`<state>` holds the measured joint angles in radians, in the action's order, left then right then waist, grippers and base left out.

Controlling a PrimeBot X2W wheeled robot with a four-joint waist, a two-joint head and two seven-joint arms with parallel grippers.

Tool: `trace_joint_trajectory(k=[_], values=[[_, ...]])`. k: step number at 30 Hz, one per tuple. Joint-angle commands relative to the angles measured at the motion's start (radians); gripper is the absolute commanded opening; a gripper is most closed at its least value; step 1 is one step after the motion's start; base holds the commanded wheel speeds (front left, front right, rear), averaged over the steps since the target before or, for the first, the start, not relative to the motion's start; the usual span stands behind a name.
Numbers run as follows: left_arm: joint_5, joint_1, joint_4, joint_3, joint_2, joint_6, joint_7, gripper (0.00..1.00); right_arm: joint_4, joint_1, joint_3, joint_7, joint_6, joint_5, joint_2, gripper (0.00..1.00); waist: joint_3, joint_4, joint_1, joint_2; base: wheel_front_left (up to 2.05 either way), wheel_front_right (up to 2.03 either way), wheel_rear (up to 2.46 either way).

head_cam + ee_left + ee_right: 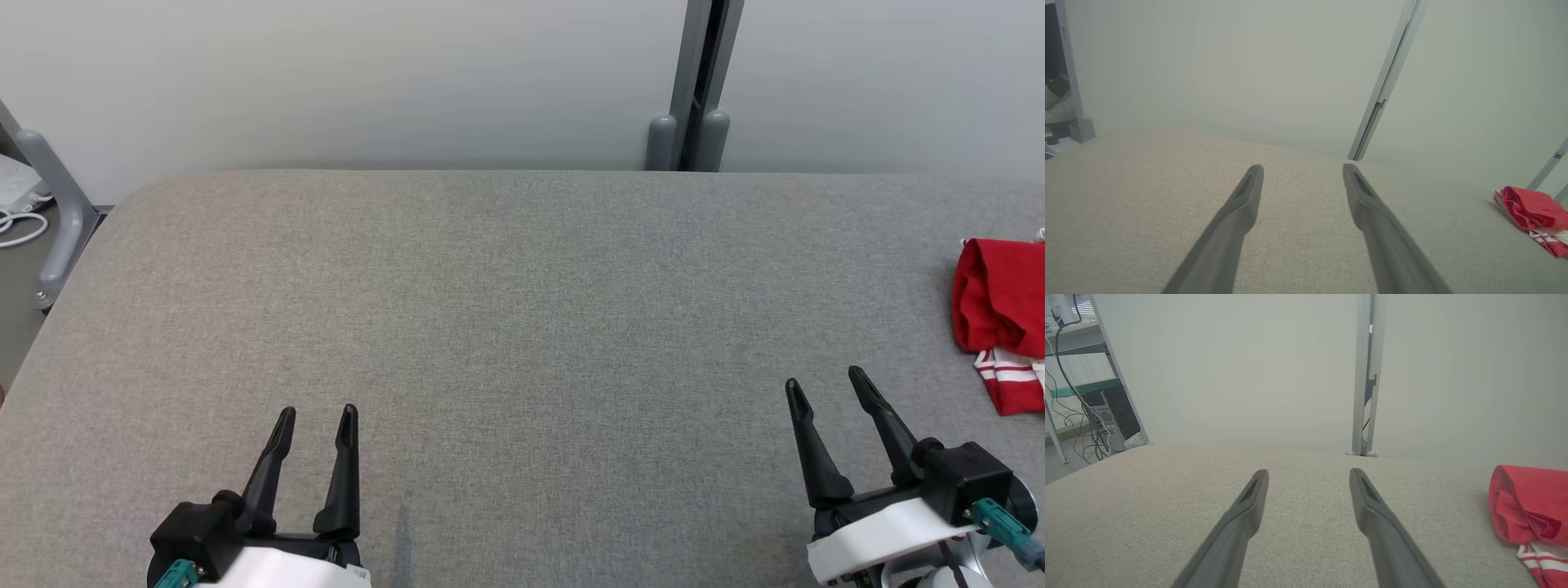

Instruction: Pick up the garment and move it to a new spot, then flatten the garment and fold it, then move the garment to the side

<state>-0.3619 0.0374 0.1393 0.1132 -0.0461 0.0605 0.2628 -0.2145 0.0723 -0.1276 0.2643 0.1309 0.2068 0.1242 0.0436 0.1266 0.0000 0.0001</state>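
The garment point(1000, 314) is a folded red piece with red-and-white striped trim, lying at the far right edge of the grey table point(522, 310); part of it runs out of the head view. It also lies at the right in the left wrist view point(1533, 212) and the right wrist view point(1529, 510). My right gripper point(824, 384) point(1308, 473) stands open, empty, just left of and nearer than the garment, not touching it. My left gripper point(318, 412) point(1302, 167) stands open and empty at the lower left, far from the garment.
A pale wall with a grey vertical post point(694, 90) stands behind the table's far edge. A grey frame bar point(57, 212) runs past the table's left corner. A shelf with cables point(1081, 400) stands off the left side.
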Motion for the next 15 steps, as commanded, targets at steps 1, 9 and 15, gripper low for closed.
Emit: trace_joint_trajectory(k=[1,9,15], values=[[-0.006,-0.011,-0.017,-0.005,-0.004,0.001,0.0,1.0,0.017,0.014,0.007,0.0,0.0,-0.01,0.005,1.0,-0.001,-0.003,0.0,-0.0001,0.0,0.0,0.0],[-0.021,-0.009,-0.012,-0.009,-0.004,0.006,0.0,1.0,0.026,0.011,0.014,0.0,0.0,-0.021,0.003,1.0,-0.004,-0.017,0.0,-0.0001,0.0,0.0,0.0],[-0.03,-0.008,-0.005,-0.011,-0.005,0.008,0.0,1.0,0.028,0.009,0.016,0.0,0.0,-0.031,0.002,1.0,-0.006,-0.027,0.0,-0.0001,0.0,0.0,0.0]])
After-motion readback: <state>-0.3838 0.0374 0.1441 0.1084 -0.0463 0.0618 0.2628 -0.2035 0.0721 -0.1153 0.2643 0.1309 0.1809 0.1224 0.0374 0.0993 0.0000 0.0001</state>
